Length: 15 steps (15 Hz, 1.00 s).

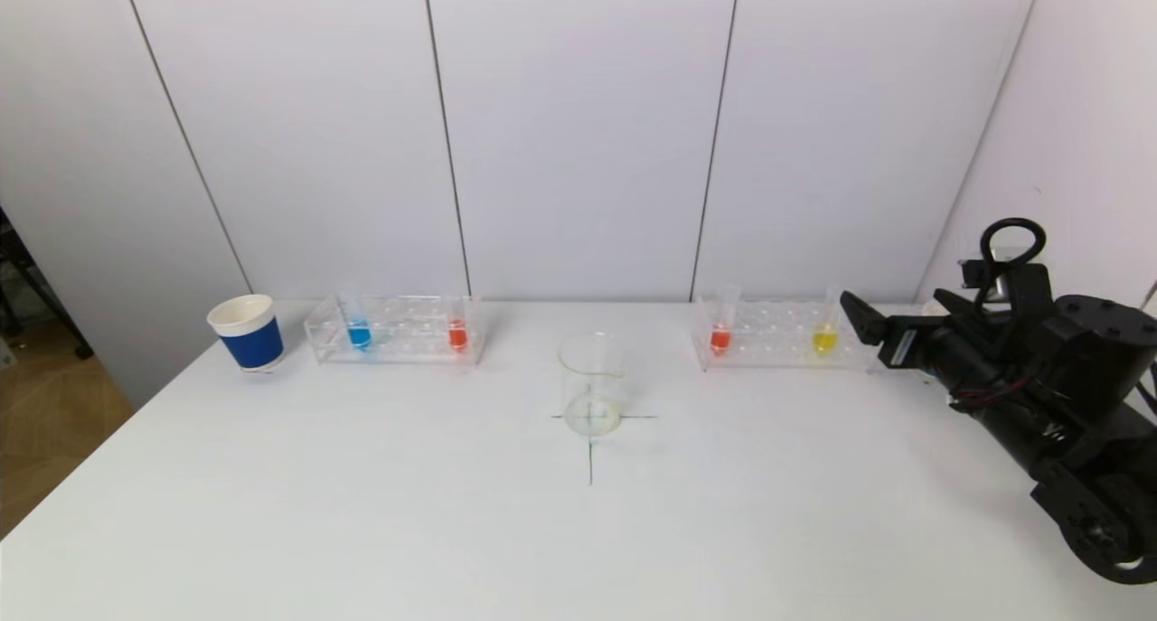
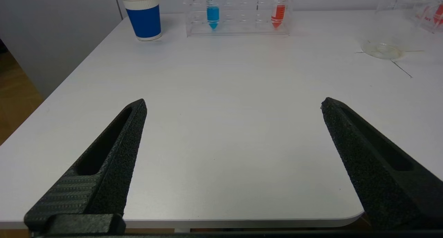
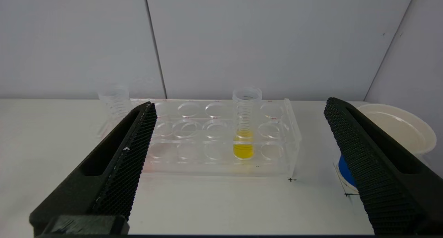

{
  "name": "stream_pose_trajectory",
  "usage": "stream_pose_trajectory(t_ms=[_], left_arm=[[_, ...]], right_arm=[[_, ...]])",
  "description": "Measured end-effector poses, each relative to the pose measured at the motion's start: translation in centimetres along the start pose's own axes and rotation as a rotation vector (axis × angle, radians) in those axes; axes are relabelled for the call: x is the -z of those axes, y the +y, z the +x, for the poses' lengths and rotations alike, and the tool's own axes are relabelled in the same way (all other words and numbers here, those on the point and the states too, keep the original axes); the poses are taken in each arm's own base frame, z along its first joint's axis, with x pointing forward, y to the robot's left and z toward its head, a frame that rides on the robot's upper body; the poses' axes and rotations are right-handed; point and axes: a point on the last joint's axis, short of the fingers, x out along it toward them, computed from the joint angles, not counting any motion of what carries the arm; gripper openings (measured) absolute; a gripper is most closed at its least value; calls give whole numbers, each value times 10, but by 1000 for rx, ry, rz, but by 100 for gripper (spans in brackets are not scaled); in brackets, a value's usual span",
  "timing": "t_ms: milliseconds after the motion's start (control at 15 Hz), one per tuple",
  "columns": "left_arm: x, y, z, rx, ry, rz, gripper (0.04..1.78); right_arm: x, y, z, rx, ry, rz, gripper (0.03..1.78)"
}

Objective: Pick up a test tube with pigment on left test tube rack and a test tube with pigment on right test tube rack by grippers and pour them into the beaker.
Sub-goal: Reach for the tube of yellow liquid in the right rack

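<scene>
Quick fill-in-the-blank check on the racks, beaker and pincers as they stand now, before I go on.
1. The left rack holds a blue tube and a ____ one.
2. The right pincer faces the ____ tube in the right rack.
3. The beaker stands ____ the two racks.
4. The left pincer holds ____.

Missing words: red; yellow; between; nothing
</scene>
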Motion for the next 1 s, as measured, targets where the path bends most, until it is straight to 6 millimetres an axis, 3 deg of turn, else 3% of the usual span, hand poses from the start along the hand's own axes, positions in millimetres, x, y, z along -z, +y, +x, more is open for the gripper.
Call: stream_pose_trajectory(t_ms=[333,1000], left_arm=[[0,0,0,0,0,0,176],[0,0,0,0,0,0,176]], right_arm=[[24,0,16,11,59,1,176],[51,0,40,51,101,2,176]])
